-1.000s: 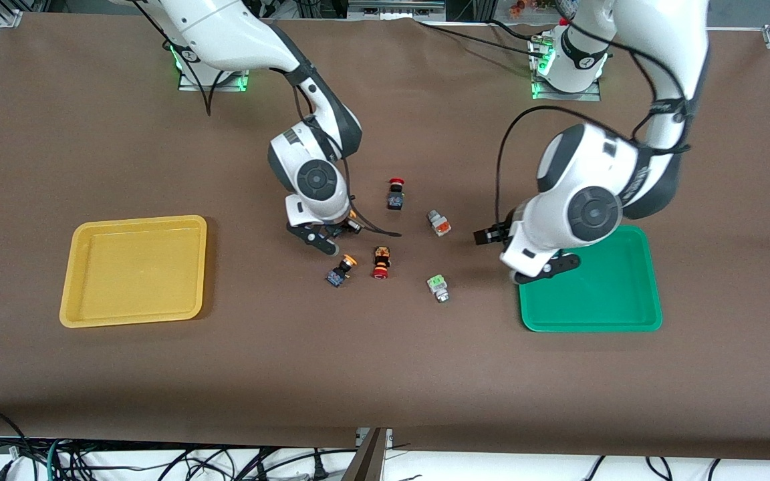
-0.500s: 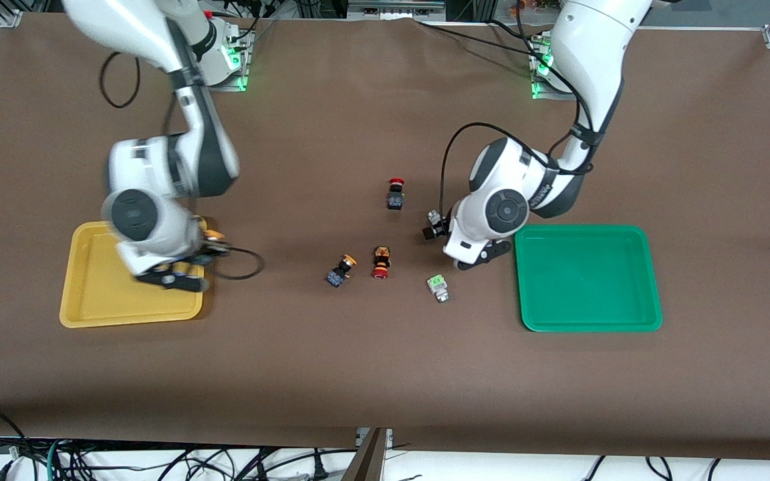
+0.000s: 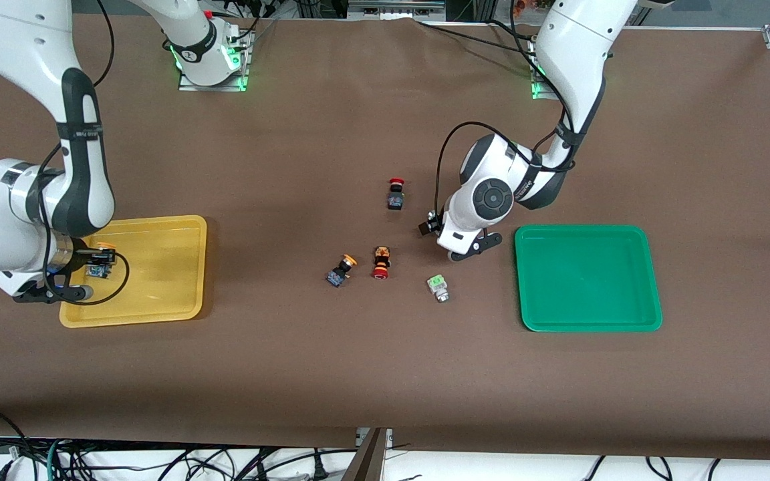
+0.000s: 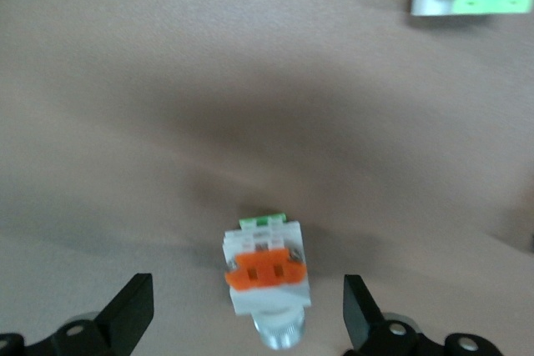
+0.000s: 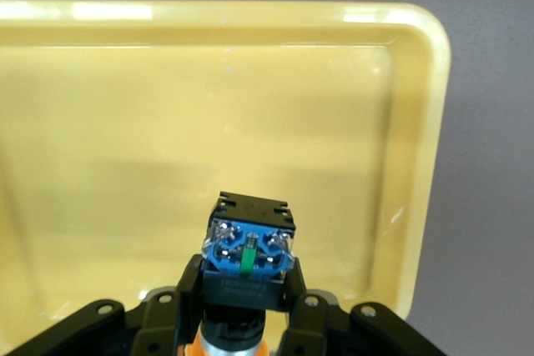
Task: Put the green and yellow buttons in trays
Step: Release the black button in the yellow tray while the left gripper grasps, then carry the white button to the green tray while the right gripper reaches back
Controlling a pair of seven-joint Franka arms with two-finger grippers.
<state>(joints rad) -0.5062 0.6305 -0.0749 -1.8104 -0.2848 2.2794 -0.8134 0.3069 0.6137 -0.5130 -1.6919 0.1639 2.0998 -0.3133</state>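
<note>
The right pincer is clenched on a yellow-capped button, whose blue-and-black body sticks out from between the fingers. It hangs over the yellow tray, above the end of the tray that lies toward the right arm's end of the bench.

The left pincer is down close to the bench with its fingers spread wide and nothing gripped. Between those fingers, not touching either, lies the silver-white button with the orange face; in the front view the left arm covers it.

Just beside the left pincer, nearer the front camera, lies the silver-white button with the green face. The green tray sits near this pincer, toward the left arm's end of the bench.

On toward the right arm's end from the left pincer lie a red-capped button with an orange-black body and, beside that, a second yellow-capped button. A red-capped button with a black-blue body stands apart from these.
</note>
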